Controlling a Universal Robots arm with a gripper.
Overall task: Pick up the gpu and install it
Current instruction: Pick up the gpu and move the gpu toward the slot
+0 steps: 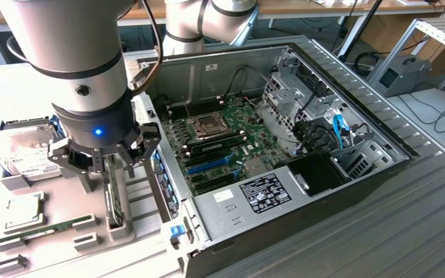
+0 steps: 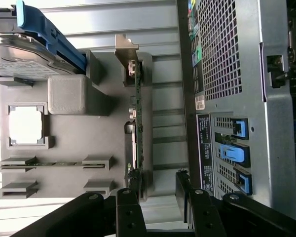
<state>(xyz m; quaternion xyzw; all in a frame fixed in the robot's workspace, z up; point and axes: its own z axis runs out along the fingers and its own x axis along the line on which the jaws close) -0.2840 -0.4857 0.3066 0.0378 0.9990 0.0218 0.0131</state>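
Gpu [image 1: 114,202] stands on edge in a slot of the grey parts tray [image 1: 53,194], directly under the gripper [image 1: 105,168]. Not installed, not lifted.

Gripper: jaws part open, nothing in them. Fingers hang approx. level w/ the card's top edge, one on each side in the exterior view. Can't tell if they touch it.

Key relation: card's long axis runs along the tray, parallel to the side wall of the pc case [image 1: 346,116]. In the exterior view it reaches from under the gripper toward the near edge. In the wrist view the gpu [image 2: 137,123] shows edge-on as a thin green line, silver bracket at its far end. It sits closer to one finger than to the gripper's [image 2: 158,192] centre, so in my judgement the jaws aren't quite centred on it.

Further out on the tray, away from the case: cpu [image 1: 23,209] in a square holder, memory stick [image 1: 41,231] on edge in clips, hard drive [image 1: 25,147] at the far end.

Other side of the gpu, just beside the tray: the case, lying open w/ motherboard [image 1: 215,139] facing up and blue slots [image 1: 207,165] bare.
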